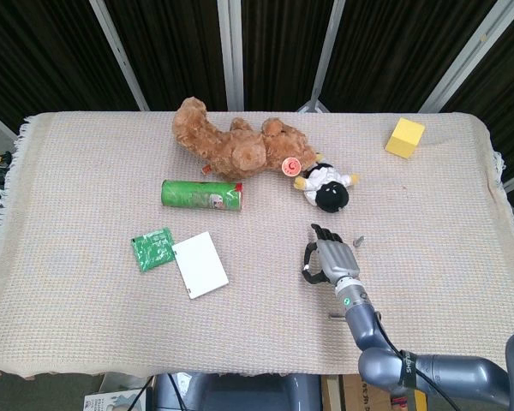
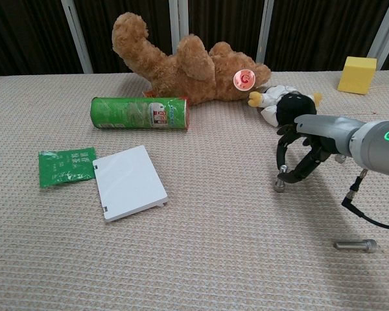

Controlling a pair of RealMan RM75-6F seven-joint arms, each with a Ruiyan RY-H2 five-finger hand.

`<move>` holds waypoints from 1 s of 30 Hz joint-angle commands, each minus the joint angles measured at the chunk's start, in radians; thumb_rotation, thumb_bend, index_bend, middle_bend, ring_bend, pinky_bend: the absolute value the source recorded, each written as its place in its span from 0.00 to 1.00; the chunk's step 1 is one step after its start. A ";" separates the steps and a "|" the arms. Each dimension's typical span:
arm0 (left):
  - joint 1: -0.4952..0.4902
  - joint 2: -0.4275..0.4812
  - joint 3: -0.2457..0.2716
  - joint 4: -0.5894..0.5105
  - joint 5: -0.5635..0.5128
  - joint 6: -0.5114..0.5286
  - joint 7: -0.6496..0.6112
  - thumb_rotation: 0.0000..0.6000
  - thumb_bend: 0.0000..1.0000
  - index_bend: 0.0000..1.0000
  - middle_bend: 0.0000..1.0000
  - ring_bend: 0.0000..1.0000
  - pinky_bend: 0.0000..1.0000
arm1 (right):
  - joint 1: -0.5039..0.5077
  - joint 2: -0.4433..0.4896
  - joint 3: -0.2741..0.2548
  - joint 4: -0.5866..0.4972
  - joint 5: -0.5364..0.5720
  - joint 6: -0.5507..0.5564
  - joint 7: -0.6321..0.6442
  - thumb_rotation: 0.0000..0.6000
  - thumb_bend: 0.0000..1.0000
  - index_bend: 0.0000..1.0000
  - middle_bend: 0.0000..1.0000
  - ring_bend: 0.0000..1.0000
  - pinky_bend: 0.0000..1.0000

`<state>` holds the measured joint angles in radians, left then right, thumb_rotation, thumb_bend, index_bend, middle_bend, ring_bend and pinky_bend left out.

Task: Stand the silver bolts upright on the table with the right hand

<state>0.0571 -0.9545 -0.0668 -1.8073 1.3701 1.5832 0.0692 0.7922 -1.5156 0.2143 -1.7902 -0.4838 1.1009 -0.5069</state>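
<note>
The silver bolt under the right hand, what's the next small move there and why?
Probably spread the fingers a little and lift the right hand straight up. In the chest view the silver bolt looks upright with its head on the table cloth, fingertips at its top, so it seems placed. A second bolt lies flat nearer the front edge, not yet stood up.

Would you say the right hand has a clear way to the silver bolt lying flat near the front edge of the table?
Probably yes: the lying bolt sits on bare cloth with nothing around it, but the right hand is holding another bolt.
</note>
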 commanded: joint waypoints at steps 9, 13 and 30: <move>0.000 0.000 0.000 0.001 -0.001 0.000 -0.001 1.00 0.12 0.09 0.07 0.05 0.18 | 0.004 0.002 -0.004 -0.001 0.005 -0.003 -0.006 1.00 0.43 0.54 0.01 0.02 0.09; 0.000 0.000 -0.001 0.001 -0.002 0.000 -0.001 1.00 0.12 0.09 0.07 0.05 0.18 | 0.005 0.006 -0.007 -0.004 0.005 -0.006 -0.008 1.00 0.43 0.53 0.01 0.02 0.08; 0.000 -0.001 0.000 0.000 -0.001 0.000 0.002 1.00 0.12 0.09 0.07 0.05 0.18 | 0.009 0.023 -0.019 -0.019 0.006 -0.013 -0.013 1.00 0.43 0.52 0.01 0.02 0.09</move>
<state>0.0572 -0.9554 -0.0670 -1.8070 1.3693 1.5835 0.0712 0.8016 -1.4928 0.1956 -1.8088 -0.4780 1.0878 -0.5194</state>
